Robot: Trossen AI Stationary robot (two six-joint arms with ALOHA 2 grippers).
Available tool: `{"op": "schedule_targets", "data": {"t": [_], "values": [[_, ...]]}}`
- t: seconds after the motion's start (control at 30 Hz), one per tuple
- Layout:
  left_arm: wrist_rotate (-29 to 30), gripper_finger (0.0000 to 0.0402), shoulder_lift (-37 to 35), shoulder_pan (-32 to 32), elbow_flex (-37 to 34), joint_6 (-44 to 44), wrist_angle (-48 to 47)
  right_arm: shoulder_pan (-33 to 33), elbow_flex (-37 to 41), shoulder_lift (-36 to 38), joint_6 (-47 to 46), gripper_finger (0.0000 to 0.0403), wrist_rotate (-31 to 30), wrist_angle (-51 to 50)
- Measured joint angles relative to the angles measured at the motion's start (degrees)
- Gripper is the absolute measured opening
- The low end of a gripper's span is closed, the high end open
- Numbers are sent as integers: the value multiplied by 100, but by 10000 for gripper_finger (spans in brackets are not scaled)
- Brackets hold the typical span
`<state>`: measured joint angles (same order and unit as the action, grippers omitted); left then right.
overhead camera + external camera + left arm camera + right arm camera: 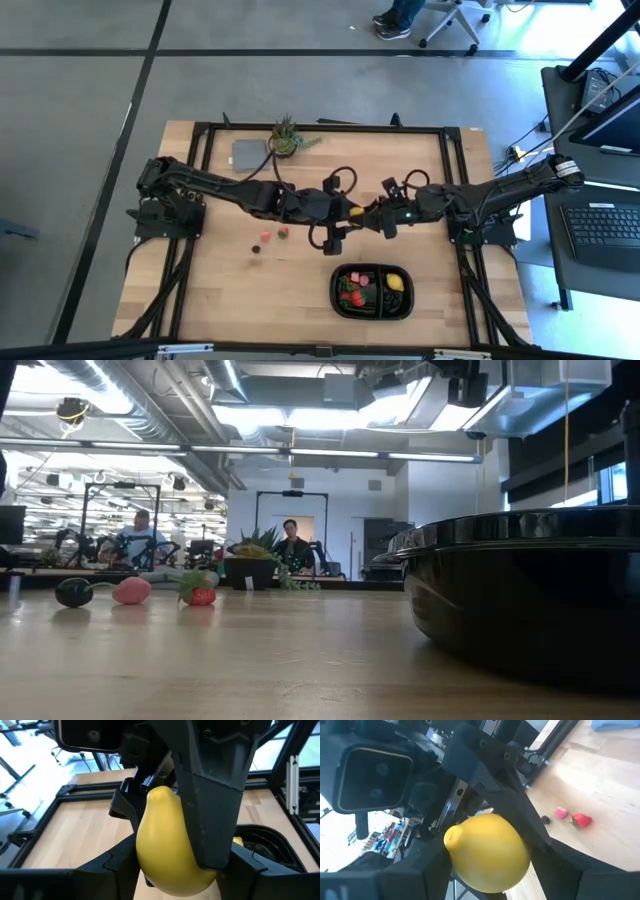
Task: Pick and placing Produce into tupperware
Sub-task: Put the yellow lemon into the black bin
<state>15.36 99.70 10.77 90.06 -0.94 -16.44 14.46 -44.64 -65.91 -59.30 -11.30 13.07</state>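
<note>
A yellow lemon (356, 211) hangs above the middle of the table between my two grippers. My left gripper (346, 212) reaches in from the table's left and is shut on it; its wrist view shows the lemon (170, 845) filling the gap between its fingers. My right gripper (371, 216) comes from the table's right and is still closing on the same lemon (487, 852). The black tupperware (340, 296) stands near the front edge with strawberries and another lemon (396, 283) in it. A strawberry (283, 233), a pink bit (266, 237) and a cherry (255, 248) lie loose on the wood. My left gripper pinches the lemon's fat lower half (150, 870) between its two fingers (112, 865), coming nearly level from the table's left. The lemon is lifted clear of the table. My right gripper is closing its two fingers on the lemon's sides (517, 870), coming level from the table's right. One finger (210, 810) lies along the lemon's flank, and the nub end (451, 836) pokes out beside the hold.
A potted plant (286, 137) and a flat grey cloth (248, 153) sit at the far edge. The low view shows the tupperware's wall (530, 590) close by, with the cherry (72, 592), pink bit (131, 590) and strawberry (200, 594) farther off. People sit in the room behind.
</note>
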Motion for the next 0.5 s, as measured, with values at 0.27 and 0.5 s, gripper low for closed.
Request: {"op": "schedule_targets", "data": {"t": [0.27, 0.5], "values": [[-113, 206, 9, 43, -1, -168, -145, -2, 0, -12, 1, 226, 227, -153], [-142, 217, -2, 10, -11, -209, -3, 0, 9, 1, 154, 218, 218, -85]]}}
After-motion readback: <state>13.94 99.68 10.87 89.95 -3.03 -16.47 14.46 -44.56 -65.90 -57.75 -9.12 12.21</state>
